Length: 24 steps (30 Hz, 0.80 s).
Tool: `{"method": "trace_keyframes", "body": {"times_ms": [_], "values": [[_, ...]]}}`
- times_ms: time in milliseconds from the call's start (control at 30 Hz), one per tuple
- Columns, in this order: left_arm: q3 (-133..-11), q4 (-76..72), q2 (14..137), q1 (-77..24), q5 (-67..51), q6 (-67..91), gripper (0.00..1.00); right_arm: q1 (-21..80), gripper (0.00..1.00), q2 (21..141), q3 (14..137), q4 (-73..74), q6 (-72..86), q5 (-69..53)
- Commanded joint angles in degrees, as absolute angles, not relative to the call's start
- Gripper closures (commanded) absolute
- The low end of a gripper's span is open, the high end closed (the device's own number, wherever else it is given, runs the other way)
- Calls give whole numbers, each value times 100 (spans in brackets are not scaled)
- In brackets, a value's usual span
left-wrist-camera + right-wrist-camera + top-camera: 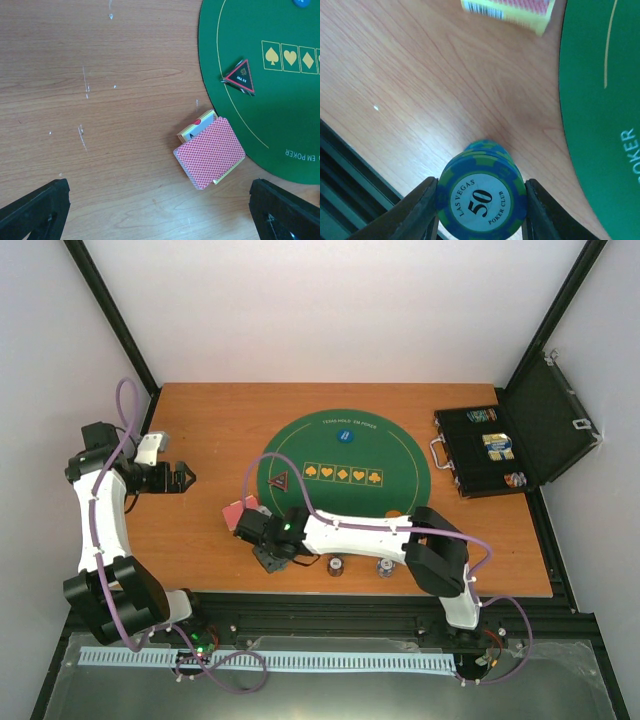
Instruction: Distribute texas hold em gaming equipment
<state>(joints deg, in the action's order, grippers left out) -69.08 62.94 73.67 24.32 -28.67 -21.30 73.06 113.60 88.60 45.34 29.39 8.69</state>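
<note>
My right gripper is shut on a stack of blue-and-green striped poker chips; the top chip reads "50". It is over the wood just left of the green mat, near the table's front edge. A pink-red-backed deck of cards lies on a yellow card box at the mat's left edge. A black triangular marker and a blue round button lie on the mat. My left gripper is open and empty, left of the deck.
Two more chip stacks stand near the front edge. The open black case at the right holds chips and a card pack. The round green mat covers the table's middle. The table's front edge runs close below my right gripper.
</note>
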Motion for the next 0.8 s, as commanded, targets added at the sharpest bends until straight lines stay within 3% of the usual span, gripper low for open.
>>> {"method": "trace_keyframes", "body": {"times_ms": [0, 267, 767], "values": [[-7178, 6371, 7359, 2416, -2917, -2179, 0, 7160, 82, 11096, 9451, 4980, 2751, 1091], [-7285, 6476, 7437, 2417, -3016, -2147, 0, 6279, 82, 11265, 10045, 5109, 2227, 1049], [-7360, 6558, 7427, 2411, -3045, -2197, 0, 4963, 81, 12928, 11104, 5019, 1628, 593]]}}
